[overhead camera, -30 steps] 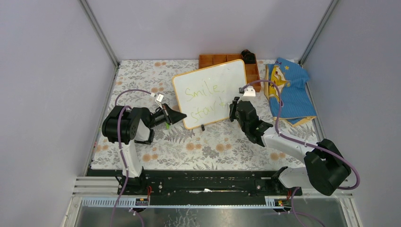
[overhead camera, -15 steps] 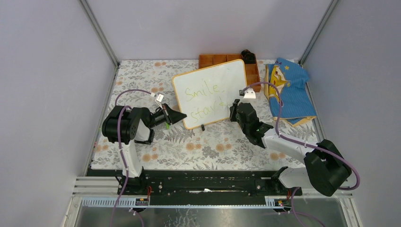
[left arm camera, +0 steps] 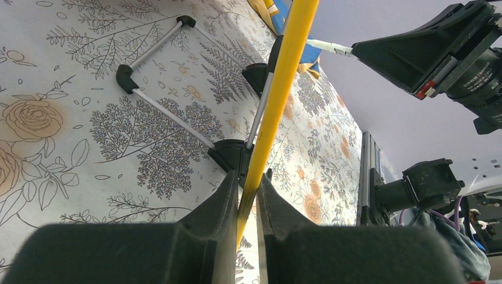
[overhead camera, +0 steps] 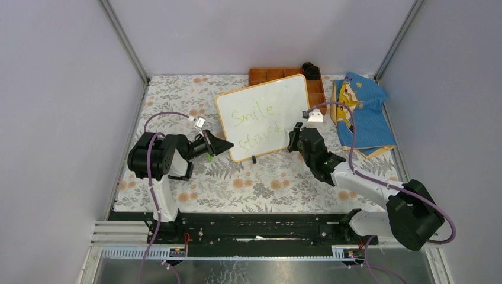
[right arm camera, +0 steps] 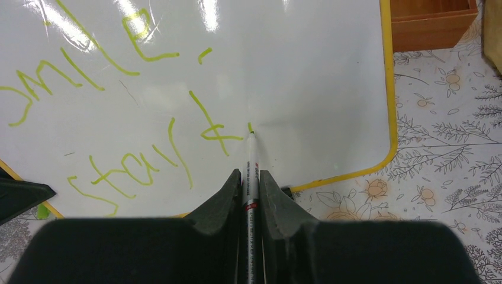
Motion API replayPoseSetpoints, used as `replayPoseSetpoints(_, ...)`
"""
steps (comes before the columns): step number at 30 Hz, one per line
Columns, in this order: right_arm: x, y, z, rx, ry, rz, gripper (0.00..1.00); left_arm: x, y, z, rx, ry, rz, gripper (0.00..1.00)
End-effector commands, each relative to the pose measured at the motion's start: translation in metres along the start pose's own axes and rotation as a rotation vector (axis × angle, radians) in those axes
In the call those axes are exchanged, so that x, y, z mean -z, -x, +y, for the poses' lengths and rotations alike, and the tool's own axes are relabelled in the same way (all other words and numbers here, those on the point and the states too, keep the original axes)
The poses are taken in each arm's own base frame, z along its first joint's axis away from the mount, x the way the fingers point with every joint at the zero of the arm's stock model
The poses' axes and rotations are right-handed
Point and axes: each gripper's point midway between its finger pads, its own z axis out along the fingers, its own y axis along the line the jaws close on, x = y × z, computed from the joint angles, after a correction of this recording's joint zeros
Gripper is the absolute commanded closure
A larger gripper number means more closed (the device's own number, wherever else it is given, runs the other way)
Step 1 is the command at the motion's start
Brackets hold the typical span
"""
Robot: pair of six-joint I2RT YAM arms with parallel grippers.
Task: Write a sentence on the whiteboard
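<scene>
While the right hand [right arm camera: 250,177] pinches one marker [right arm camera: 251,155], its tip touches the single whiteboard [right arm camera: 319,71] just ahead, beside the sentence [right arm camera: 212,135], two yellow-green lines; the left hand [left arm camera: 247,188] clamps that whiteboard's frame edge.

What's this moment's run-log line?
left gripper: shut on whiteboard frame | right gripper: shut on marker, tip touching whiteboard | sentence: Smile stay, more begun
</scene>
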Motion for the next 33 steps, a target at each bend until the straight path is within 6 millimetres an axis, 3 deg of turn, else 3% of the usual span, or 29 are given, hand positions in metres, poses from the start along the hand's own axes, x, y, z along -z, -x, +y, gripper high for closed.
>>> replayPoseSetpoints(1, -0.005, 0.037, 0.005, -0.029, -0.009, -0.088, 1.00, 0.001, -0.012, 0.016, 0.059, 0.073, 0.025, 1.00)
replayPoseSetpoints(13, -0.013, 0.043, 0.002, -0.028, -0.028, -0.096, 1.00, 0.001, -0.012, 0.016, 0.060, 0.072, 0.027, 1.00)
replayPoseSetpoints(33, -0.011, -0.003, -0.015, -0.040, -0.048, 0.000, 1.00, 0.001, -0.012, 0.016, 0.061, 0.073, 0.028, 1.00)
